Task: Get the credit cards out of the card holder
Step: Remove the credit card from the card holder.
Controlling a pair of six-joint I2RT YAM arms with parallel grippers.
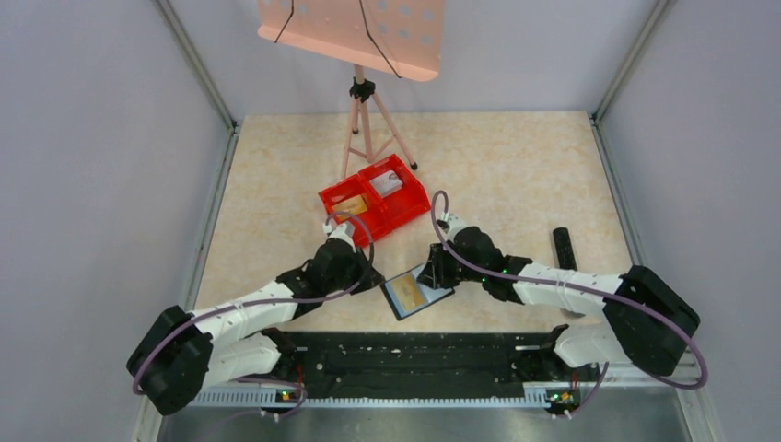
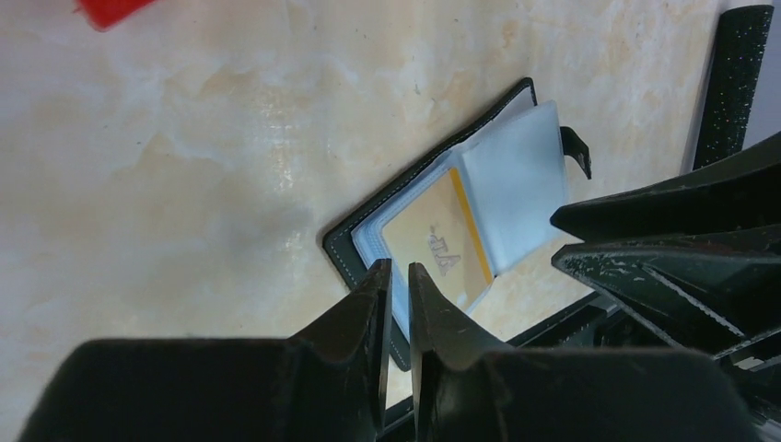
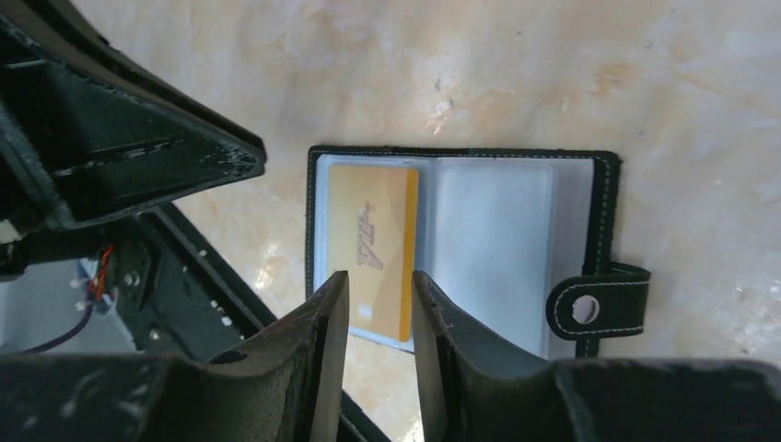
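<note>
The black card holder [image 1: 402, 311] lies open on the table between my two grippers. A tan-gold credit card [image 3: 368, 249] sits in its left see-through pocket [image 2: 437, 244]; the other pocket [image 3: 497, 249] looks empty. The side tab [image 3: 589, 308] sticks out at the right. My right gripper [image 3: 379, 281] is open, its fingertips on either side of the card's near edge, just above it. My left gripper [image 2: 401, 276] is shut to a thin slit with nothing in it, over the holder's near corner. In the top view, the left gripper [image 1: 376, 279] and right gripper [image 1: 433, 274] flank the holder.
A red two-compartment bin [image 1: 378, 198] stands behind the holder, with a tan card [image 1: 355, 204] and a pale card [image 1: 387, 184] inside. A pink stand on a tripod [image 1: 364, 120] stands at the back. A black bar [image 1: 564, 247] lies at the right.
</note>
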